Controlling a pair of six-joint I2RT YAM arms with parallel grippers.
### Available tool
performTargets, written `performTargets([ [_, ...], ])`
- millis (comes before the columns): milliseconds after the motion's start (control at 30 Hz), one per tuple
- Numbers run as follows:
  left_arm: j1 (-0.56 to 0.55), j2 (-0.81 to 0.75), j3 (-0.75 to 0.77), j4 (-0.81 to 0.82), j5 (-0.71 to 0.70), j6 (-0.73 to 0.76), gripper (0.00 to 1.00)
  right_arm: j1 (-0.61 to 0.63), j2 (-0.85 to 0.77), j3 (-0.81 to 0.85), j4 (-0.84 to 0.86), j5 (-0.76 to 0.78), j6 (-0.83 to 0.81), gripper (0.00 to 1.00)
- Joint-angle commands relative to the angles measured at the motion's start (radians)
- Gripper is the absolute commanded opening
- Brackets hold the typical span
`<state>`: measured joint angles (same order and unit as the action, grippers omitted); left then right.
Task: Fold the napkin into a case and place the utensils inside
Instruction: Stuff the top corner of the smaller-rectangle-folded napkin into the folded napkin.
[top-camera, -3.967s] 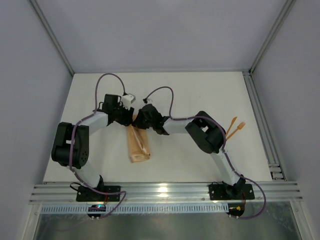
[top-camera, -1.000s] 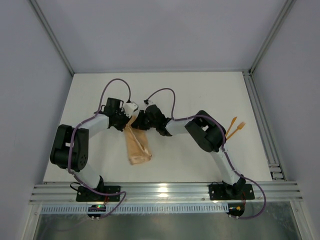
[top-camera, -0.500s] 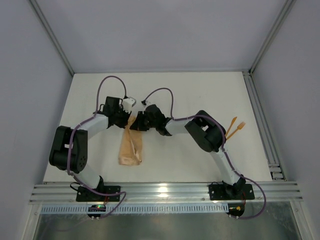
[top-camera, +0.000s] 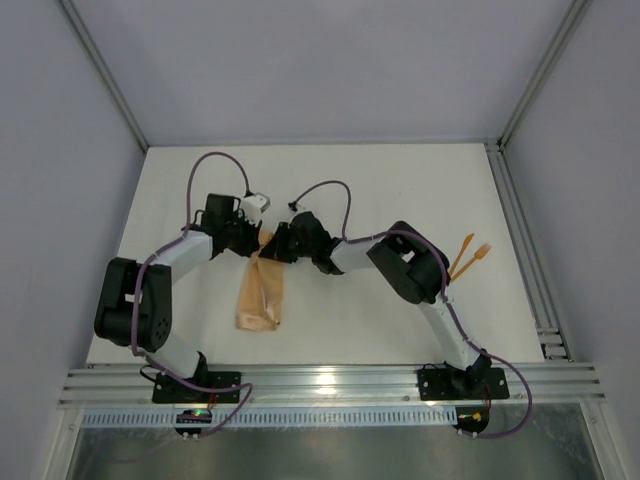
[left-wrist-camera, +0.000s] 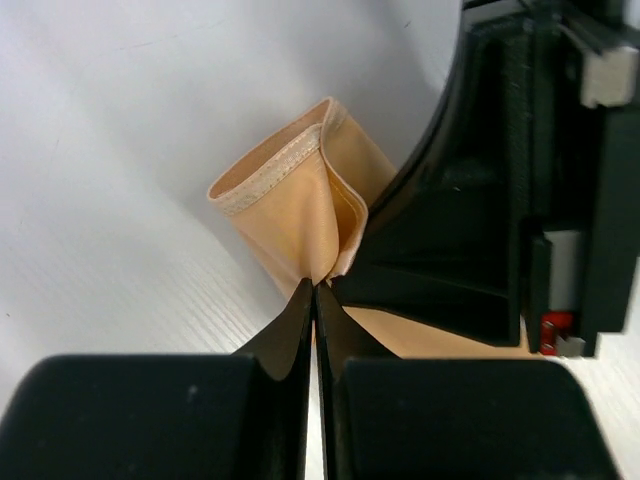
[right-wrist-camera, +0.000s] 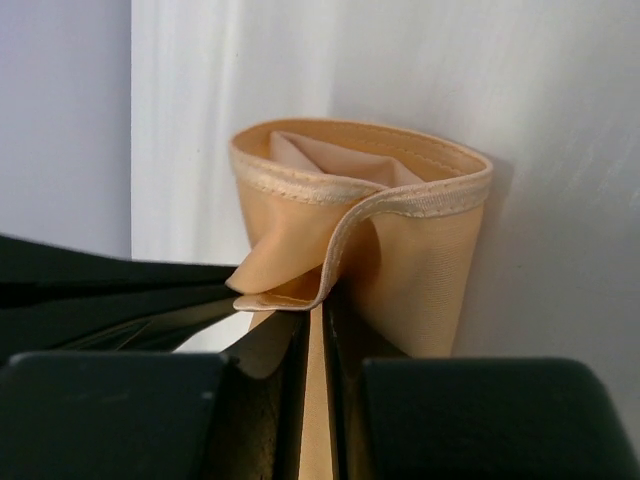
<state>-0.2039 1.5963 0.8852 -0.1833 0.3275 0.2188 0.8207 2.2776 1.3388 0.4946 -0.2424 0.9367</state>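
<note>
The peach-orange napkin (top-camera: 262, 292) lies folded into a narrow strip, running from the two grippers toward the near left. Its far end is lifted off the table. My left gripper (top-camera: 256, 238) is shut on that end's left corner, and the cloth (left-wrist-camera: 300, 205) bulges beyond its fingertips. My right gripper (top-camera: 272, 243) is shut on the right corner, with the hemmed edge (right-wrist-camera: 360, 190) curling open like a mouth above its fingers. Two orange utensils (top-camera: 468, 256) lie at the right side of the table, to the right of the right arm's elbow.
The right arm's elbow (top-camera: 408, 265) rises between the napkin and the utensils. A metal rail (top-camera: 525, 240) borders the table on the right. Grey walls enclose the back and both sides. The left arm's purple cable (top-camera: 215, 165) loops above its wrist.
Over the last second the napkin's near end has swung left, so the strip now slants toward the near left. Both grippers have kept hold of the far end and shifted slightly.
</note>
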Motion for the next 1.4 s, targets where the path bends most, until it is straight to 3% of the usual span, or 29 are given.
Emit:
performTargets([
  [0, 0.000, -0.068, -0.009, 0.013, 0.116, 0.010, 0.00, -0.009, 0.006, -0.012, 0.015, 0.078, 0.089, 0.13],
  [533, 0.018, 0.048, 0.073, -0.074, 0.104, 0.063, 0.00, -0.014, 0.066, 0.100, 0.061, 0.140, 0.281, 0.14],
  [700, 0.018, 0.126, 0.136, -0.128, 0.078, 0.070, 0.00, -0.012, 0.076, 0.106, 0.010, 0.207, 0.307, 0.19],
  [1000, 0.015, 0.188, 0.167, -0.147, -0.034, 0.036, 0.00, -0.005, -0.065, 0.056, -0.084, 0.215, 0.042, 0.18],
  [1367, 0.017, 0.176, 0.159, -0.142, 0.008, 0.017, 0.00, 0.000, -0.171, -0.062, -0.093, 0.193, -0.070, 0.22],
])
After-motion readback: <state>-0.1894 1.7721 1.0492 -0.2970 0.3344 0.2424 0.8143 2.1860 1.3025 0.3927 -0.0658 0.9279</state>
